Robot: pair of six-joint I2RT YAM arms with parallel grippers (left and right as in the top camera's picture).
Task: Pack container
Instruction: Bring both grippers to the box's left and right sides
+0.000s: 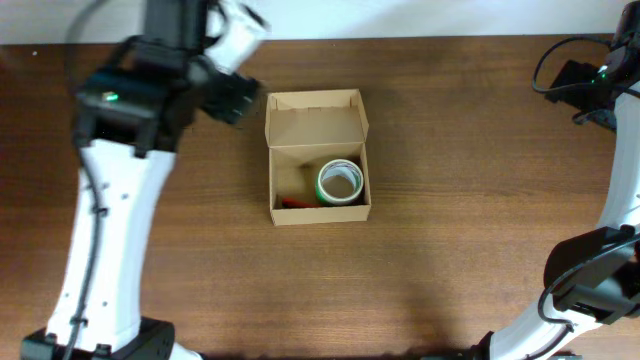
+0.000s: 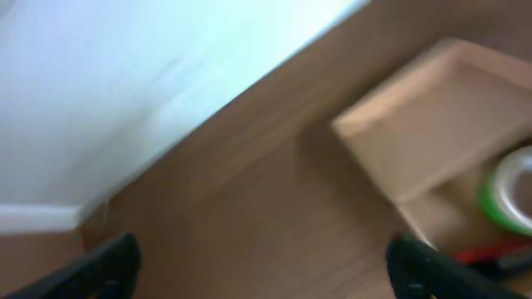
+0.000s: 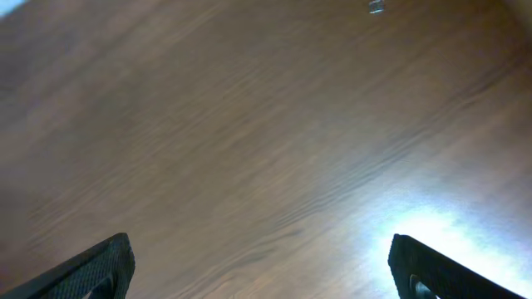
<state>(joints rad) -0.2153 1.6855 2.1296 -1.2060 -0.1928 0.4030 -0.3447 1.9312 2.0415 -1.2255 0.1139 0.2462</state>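
While our left gripper (image 2: 266, 270) is hovering over bare wood just left of the container (image 1: 318, 155), we are holding its two dark fingers (image 2: 108, 267) wide apart, with nothing between them. Our left wrist view is coming through blurred, yet we are making out the container at the right of it, and a pale wall (image 2: 125, 83) past the table edge at upper left.

From overhead, we are seeing the container sitting near the middle of the table (image 1: 450, 250), well apart from both sides. Its hinged lid (image 1: 315, 120) is standing open on the far side, tilted back, with its small side tabs showing. Inside, a green tape roll (image 1: 340, 182) is lying flat in the right half, its hole facing up, close against the right wall. A small red thing (image 1: 295, 203) is lying along the near wall toward the left corner; we are not able to tell what it is.

Our right gripper (image 3: 266, 274) is hanging over bare wood too, its fingers (image 3: 100, 267) spread apart and gripping nothing. A bright patch of glare (image 3: 432, 228) is shining on the table just beyond the right-hand finger. Overhead, the right arm (image 1: 625, 200) is running along the right edge of the table, well apart from the container, while the left arm (image 1: 105, 230) is stretching up the left side, its gripper ending just beside the lid.
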